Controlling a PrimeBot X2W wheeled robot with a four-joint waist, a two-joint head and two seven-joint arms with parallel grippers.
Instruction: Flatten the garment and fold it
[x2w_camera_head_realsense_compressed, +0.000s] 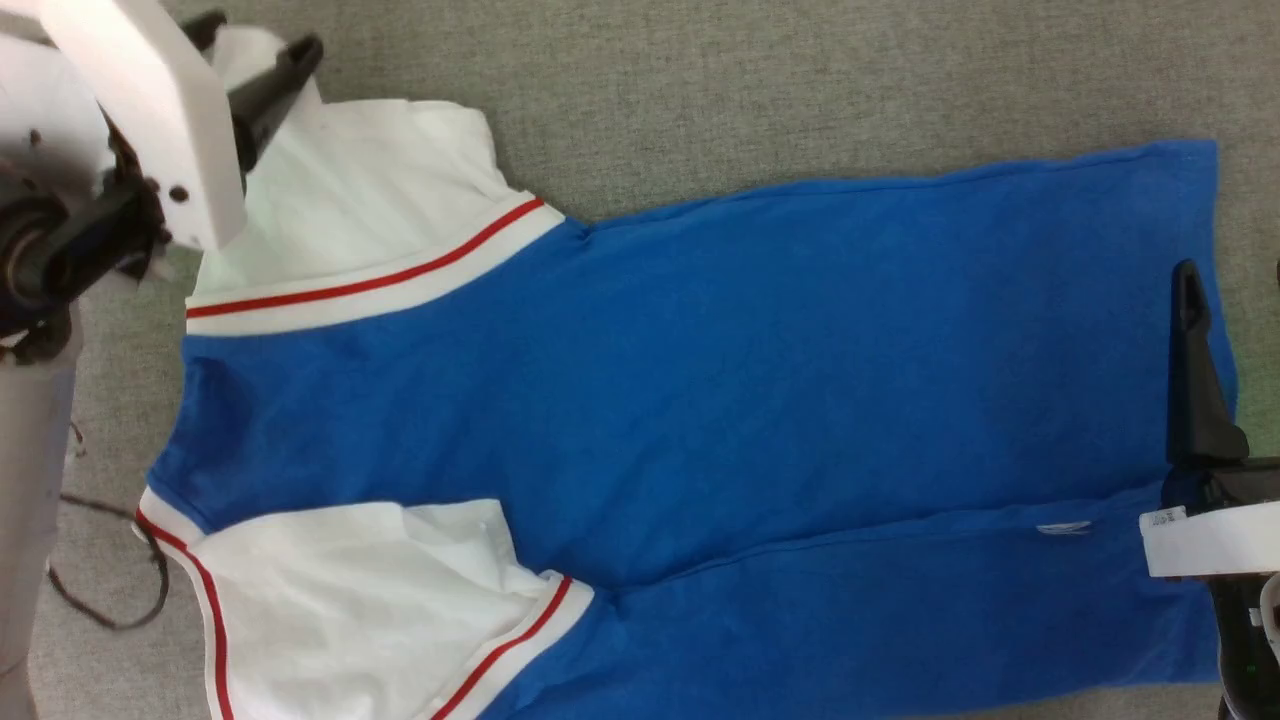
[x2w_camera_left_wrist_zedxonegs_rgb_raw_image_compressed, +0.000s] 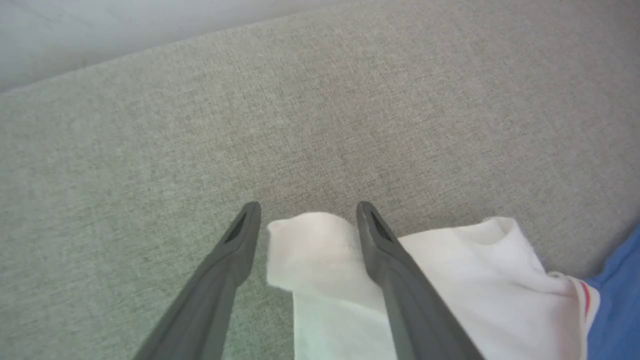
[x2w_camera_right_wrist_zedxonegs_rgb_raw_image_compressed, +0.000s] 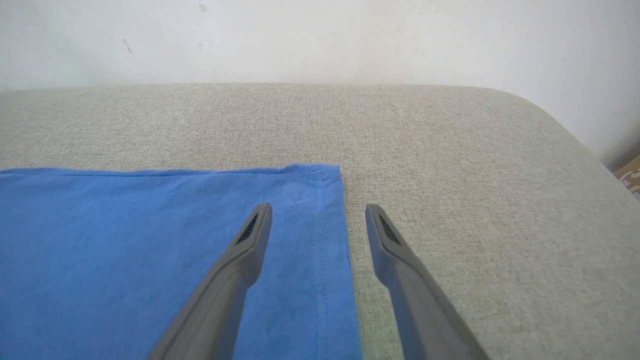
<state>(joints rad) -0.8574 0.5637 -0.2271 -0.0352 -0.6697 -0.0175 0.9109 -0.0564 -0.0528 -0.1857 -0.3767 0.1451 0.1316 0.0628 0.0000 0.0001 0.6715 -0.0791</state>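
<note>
The garment (x2w_camera_head_realsense_compressed: 700, 380), a royal-blue jersey T-shirt with white short sleeves and red-and-white stripe trim, lies spread across a grey woven upholstered surface (x2w_camera_head_realsense_compressed: 800, 80). In the head view its neck end is to the left and its hem (x2w_camera_head_realsense_compressed: 1205, 200) to the right. No print can be read on the blue side facing up. A small white tag (x2w_camera_head_realsense_compressed: 1063, 527) sits on a crease line along the near part of the body, too small to read. A white sticker (x2w_camera_head_realsense_compressed: 1163, 519) on the right wrist carries tiny print that is also illegible. The far sleeve (x2w_camera_head_realsense_compressed: 370, 200) lies mostly flat, and the near sleeve (x2w_camera_head_realsense_compressed: 370, 600) is rumpled towards the middle of the shirt. The left gripper (x2w_camera_left_wrist_zedxonegs_rgb_raw_image_compressed: 307, 207) has its fingers spread wide and grips nothing. In its wrist view the white corner of the far sleeve lies between the fingers, and whether they touch the cloth cannot be told. The right gripper (x2w_camera_right_wrist_zedxonegs_rgb_raw_image_compressed: 318, 207) is likewise released and wide apart, straddling the hem near the far corner, with one finger over blue cloth and the other over bare grey fabric. A thin dark cable (x2w_camera_head_realsense_compressed: 110, 610) curls at the lower left of the head view. A white wall (x2w_camera_right_wrist_zedxonegs_rgb_raw_image_compressed: 320, 40) rises behind the surface.
</note>
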